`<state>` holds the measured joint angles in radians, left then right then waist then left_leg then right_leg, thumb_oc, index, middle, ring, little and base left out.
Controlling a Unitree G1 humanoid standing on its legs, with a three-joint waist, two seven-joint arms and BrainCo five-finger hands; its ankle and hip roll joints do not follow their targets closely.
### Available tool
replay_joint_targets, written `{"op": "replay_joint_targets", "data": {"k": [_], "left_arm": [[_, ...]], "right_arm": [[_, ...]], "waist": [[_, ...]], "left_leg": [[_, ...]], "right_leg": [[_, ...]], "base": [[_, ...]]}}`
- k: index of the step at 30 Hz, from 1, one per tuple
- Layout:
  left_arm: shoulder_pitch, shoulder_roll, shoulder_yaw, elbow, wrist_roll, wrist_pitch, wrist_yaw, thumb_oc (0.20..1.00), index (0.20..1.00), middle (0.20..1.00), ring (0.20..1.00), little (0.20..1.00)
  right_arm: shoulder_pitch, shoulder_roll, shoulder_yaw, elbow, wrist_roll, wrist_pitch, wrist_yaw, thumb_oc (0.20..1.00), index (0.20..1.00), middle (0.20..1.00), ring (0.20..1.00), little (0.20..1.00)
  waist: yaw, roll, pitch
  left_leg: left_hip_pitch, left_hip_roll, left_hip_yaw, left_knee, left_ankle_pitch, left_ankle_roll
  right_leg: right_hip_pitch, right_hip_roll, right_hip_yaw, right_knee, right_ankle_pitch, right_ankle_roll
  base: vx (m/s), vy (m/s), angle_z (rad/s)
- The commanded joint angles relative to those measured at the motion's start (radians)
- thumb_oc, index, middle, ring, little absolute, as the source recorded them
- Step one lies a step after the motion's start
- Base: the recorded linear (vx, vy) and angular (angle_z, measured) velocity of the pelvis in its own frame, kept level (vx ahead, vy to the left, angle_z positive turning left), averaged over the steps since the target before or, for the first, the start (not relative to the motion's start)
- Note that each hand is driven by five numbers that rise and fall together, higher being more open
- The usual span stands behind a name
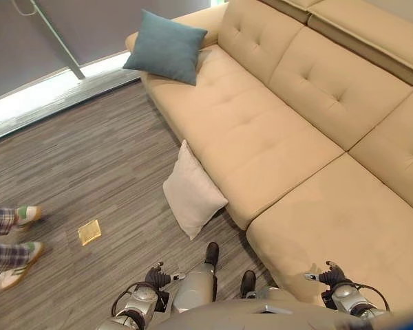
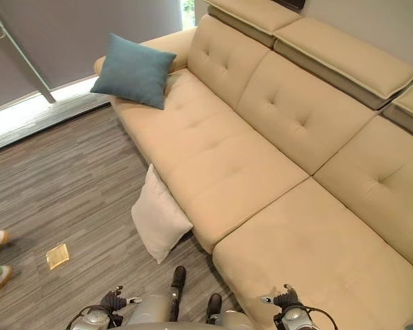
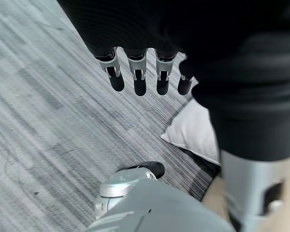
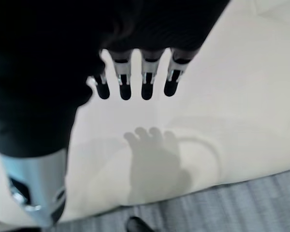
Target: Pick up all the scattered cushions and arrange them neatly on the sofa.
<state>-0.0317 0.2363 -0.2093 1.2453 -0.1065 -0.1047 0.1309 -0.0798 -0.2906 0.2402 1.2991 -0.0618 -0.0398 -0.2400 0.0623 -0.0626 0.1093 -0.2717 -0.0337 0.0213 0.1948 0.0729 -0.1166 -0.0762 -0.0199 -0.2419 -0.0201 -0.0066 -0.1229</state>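
The floor [image 1: 89, 165] is grey wood with thin stripes. A small yellow paper [image 1: 89, 232] lies flat on it, near the left. Just left of the paper stands a person [image 1: 10, 242] in checked trousers and white shoes.

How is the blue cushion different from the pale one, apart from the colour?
The blue cushion is already up on the sofa, propped at its far end; the white cushion is down on the floor, leaning against the sofa's front edge. The blue one shows its broad face, the white one stands tilted on an edge. Both are square and plump.
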Motion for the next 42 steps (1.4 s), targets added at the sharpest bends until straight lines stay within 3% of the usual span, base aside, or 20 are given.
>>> {"op": "replay_joint_targets", "data": {"k": [1, 2, 3, 4, 7, 11, 12, 13, 14, 16, 21, 24, 26, 27, 31, 36, 38, 39, 42], "left_arm": [[-0.012, -0.005, 0.022, 0.019, 0.006, -0.013, 0.007, 1.0, 1.0, 1.0, 1.0, 1.0], [-0.011, -0.006, 0.021, 0.019, 0.009, -0.013, 0.007, 1.0, 1.0, 1.0, 1.0, 1.0], [-0.007, -0.008, 0.023, 0.017, 0.01, -0.012, 0.004, 1.0, 1.0, 1.0, 1.0, 1.0], [-0.003, -0.006, 0.019, 0.017, 0.014, -0.012, 0.002, 1.0, 1.0, 1.0, 1.0, 1.0], [-0.001, 0.001, 0.02, 0.02, 0.015, -0.009, -0.002, 1.0, 1.0, 1.0, 1.0, 1.0], [0.01, 0.029, 0.061, 0.035, 0.008, -0.002, -0.003, 1.0, 1.0, 1.0, 1.0, 1.0], [0.012, 0.042, 0.068, 0.042, 0.008, -0.001, 0.001, 1.0, 1.0, 1.0, 1.0, 1.0], [0.011, 0.042, 0.068, 0.042, 0.008, 0.0, 0.001, 1.0, 1.0, 1.0, 1.0, 1.0], [0.01, 0.053, 0.064, 0.043, 0.013, -0.002, 0.008, 1.0, 1.0, 1.0, 1.0, 1.0], [0.009, 0.059, 0.059, 0.049, 0.019, -0.005, 0.009, 1.0, 1.0, 1.0, 1.0, 1.0], [0.011, 0.057, 0.07, 0.052, 0.008, -0.006, 0.009, 1.0, 1.0, 1.0, 1.0, 1.0], [0.02, 0.05, 0.084, 0.063, 0.004, -0.008, 0.01, 1.0, 1.0, 1.0, 1.0, 1.0], [0.014, 0.044, 0.083, 0.059, -0.003, -0.009, 0.011, 1.0, 1.0, 1.0, 1.0, 1.0], [0.017, 0.039, 0.076, 0.05, -0.008, -0.008, 0.007, 1.0, 1.0, 1.0, 1.0, 1.0], [0.022, 0.05, 0.08, 0.044, -0.01, -0.004, 0.003, 1.0, 1.0, 1.0, 1.0, 1.0], [0.048, 0.06, 0.099, 0.057, 0.008, 0.006, 0.004, 1.0, 1.0, 1.0, 1.0, 1.0], [0.046, 0.072, 0.102, 0.053, 0.015, 0.006, 0.002, 1.0, 1.0, 1.0, 1.0, 1.0], [0.035, 0.088, 0.097, 0.034, 0.014, 0.007, 0.003, 1.0, 1.0, 1.0, 1.0, 1.0], [0.025, 0.096, 0.094, 0.022, 0.007, 0.006, 0.004, 1.0, 1.0, 1.0, 1.0, 1.0]], "right_arm": [[0.016, -0.011, -0.025, -0.013, 0.024, -0.003, -0.006, 1.0, 1.0, 1.0, 1.0, 1.0], [0.02, -0.011, -0.027, -0.012, 0.024, -0.005, -0.006, 1.0, 1.0, 1.0, 1.0, 1.0], [0.029, -0.006, -0.034, -0.008, 0.026, -0.005, 0.001, 1.0, 1.0, 1.0, 1.0, 1.0], [0.033, -0.003, -0.036, -0.006, 0.026, -0.006, 0.002, 1.0, 1.0, 1.0, 1.0, 1.0], [0.026, 0.006, -0.031, -0.008, 0.023, -0.006, 0.004, 1.0, 1.0, 1.0, 1.0, 1.0], [0.012, 0.023, -0.009, -0.022, 0.006, -0.002, 0.013, 1.0, 1.0, 1.0, 1.0, 1.0], [0.007, 0.03, -0.009, -0.035, 0.01, -0.003, 0.014, 1.0, 1.0, 1.0, 1.0, 1.0], [0.007, 0.03, -0.009, -0.035, 0.01, -0.003, 0.014, 1.0, 1.0, 1.0, 1.0, 1.0], [0.012, 0.033, -0.013, -0.04, 0.024, -0.001, 0.015, 1.0, 1.0, 1.0, 1.0, 1.0], [0.019, 0.031, -0.012, -0.034, 0.037, 0.001, 0.014, 1.0, 1.0, 1.0, 1.0, 1.0], [0.031, 0.035, -0.005, -0.012, 0.027, 0.003, 0.012, 1.0, 1.0, 1.0, 1.0, 1.0], [0.038, 0.033, 0.001, -0.013, 0.008, 0.001, 0.016, 1.0, 1.0, 1.0, 1.0, 1.0], [0.037, 0.031, -0.002, -0.01, 0.008, 0.0, 0.015, 1.0, 1.0, 1.0, 1.0, 1.0], [0.036, 0.025, -0.006, -0.01, 0.014, 0.003, 0.013, 1.0, 1.0, 1.0, 1.0, 1.0], [0.032, 0.035, 0.008, -0.005, 0.015, 0.01, 0.015, 1.0, 1.0, 1.0, 1.0, 1.0], [0.037, 0.052, 0.011, -0.006, -0.004, 0.012, 0.019, 1.0, 1.0, 1.0, 1.0, 1.0], [0.035, 0.06, 0.015, -0.012, -0.016, 0.013, 0.028, 1.0, 1.0, 1.0, 1.0, 1.0], [0.025, 0.061, 0.02, -0.02, -0.02, 0.017, 0.032, 1.0, 1.0, 1.0, 1.0, 1.0], [0.021, 0.065, 0.028, -0.028, -0.023, 0.016, 0.034, 1.0, 1.0, 1.0, 1.0, 1.0]], "waist": [[-0.041, -0.029, 0.012], [-0.047, -0.031, 0.01], [-0.057, -0.021, -0.002], [-0.062, -0.016, -0.012], [-0.058, -0.02, -0.017], [-0.035, -0.03, -0.014], [-0.036, -0.033, -0.003], [-0.038, -0.034, -0.006], [-0.056, -0.034, -0.002], [-0.062, -0.038, -0.006], [-0.042, -0.051, -0.02], [-0.039, -0.07, -0.007], [-0.04, -0.073, 0.005], [-0.043, -0.064, 0.001], [-0.033, -0.075, -0.017], [-0.032, -0.081, -0.044], [-0.032, -0.078, -0.045], [-0.041, -0.063, -0.025], [-0.044, -0.042, -0.009]], "left_leg": [[0.125, -0.017, 0.036, -0.008, -0.18, 0.077], [0.14, -0.001, 0.055, 0.005, -0.192, 0.076], [0.215, 0.046, 0.105, -0.041, -0.199, 0.065], [0.227, 0.053, 0.119, -0.078, -0.185, 0.064], [0.254, 0.043, 0.107, -0.158, -0.169, 0.061], [0.263, 0.015, 0.077, -0.198, -0.158, 0.085], [0.265, 0.008, 0.038, -0.203, -0.154, 0.09], [0.259, 0.007, 0.037, -0.202, -0.152, 0.09], [0.263, -0.007, -0.012, -0.205, -0.146, 0.097], [0.255, -0.024, -0.055, -0.209, -0.139, 0.098], [0.257, -0.042, -0.136, -0.236, -0.121, 0.085], [0.227, -0.07, -0.168, -0.142, -0.168, 0.077], [0.191, -0.063, -0.126, -0.087, -0.174, 0.065], [0.144, -0.011, 0.009, -0.102, -0.14, 0.061], [0.061, 0.013, 0.083, -0.11, -0.084, 0.058], [0.114, 0.013, 0.082, -0.164, -0.084, 0.074], [0.166, 0.011, 0.094, -0.184, -0.096, 0.09], [0.205, 0.013, 0.092, -0.191, -0.107, 0.114], [0.234, 0.021, 0.083, -0.19, -0.126, 0.128]], "right_leg": [[0.031, -0.068, -0.012, -0.053, 0.025, 0.245], [0.032, -0.078, -0.032, -0.053, 0.026, 0.245], [0.041, -0.087, -0.079, -0.051, 0.026, 0.248], [0.037, -0.093, -0.103, -0.044, 0.025, 0.252], [0.043, -0.111, -0.13, -0.026, 0.036, 0.262], [0.017, -0.139, -0.135, 0.061, 0.012, 0.266], [-0.005, -0.121, -0.07, 0.1, -0.001, 0.26], [-0.009, -0.122, -0.071, 0.1, 0.001, 0.26], [-0.045, -0.052, 0.089, 0.124, -0.02, 0.266], [-0.038, -0.027, 0.152, 0.098, -0.02, 0.265], [0.005, -0.023, 0.108, 0.033, -0.004, 0.26], [0.028, -0.028, 0.084, 0.018, -0.008, 0.255], [0.048, -0.044, 0.046, 0.006, -0.012, 0.257], [0.078, -0.048, -0.003, -0.017, -0.023, 0.257], [0.098, -0.039, 0.0, -0.023, -0.052, 0.252], [0.109, -0.04, 0.022, 0.04, -0.076, 0.258], [0.09, -0.065, 0.038, 0.15, -0.07, 0.276], [0.01, -0.087, 0.061, 0.337, 0.003, 0.288], [-0.056, -0.087, 0.068, 0.453, 0.005, 0.278]], "base": [[-0.15, 0.074, 0.95], [-0.1, 0.115, 1.22], [-0.09, 0.15, 1.09], [-0.06, 0.166, 1.19], [-0.03, 0.186, 0.91], [-0.04, 0.144, 0.19], [-0.02, 0.049, 0.2], [0.01, 0.068, 0.63], [0.04, 0.053, 1.04], [0.06, 0.029, 1.49], [0.12, -0.095, 1.03], [0.09, -0.104, 0.87], [0.04, -0.032, 1.13], [0.07, 0.023, 1.43], [0.15, 0.037, 0.64], [0.22, 0.138, -0.35], [0.21, 0.254, -0.55], [0.19, 0.251, -0.39], [0.14, 0.167, -0.12]]}}
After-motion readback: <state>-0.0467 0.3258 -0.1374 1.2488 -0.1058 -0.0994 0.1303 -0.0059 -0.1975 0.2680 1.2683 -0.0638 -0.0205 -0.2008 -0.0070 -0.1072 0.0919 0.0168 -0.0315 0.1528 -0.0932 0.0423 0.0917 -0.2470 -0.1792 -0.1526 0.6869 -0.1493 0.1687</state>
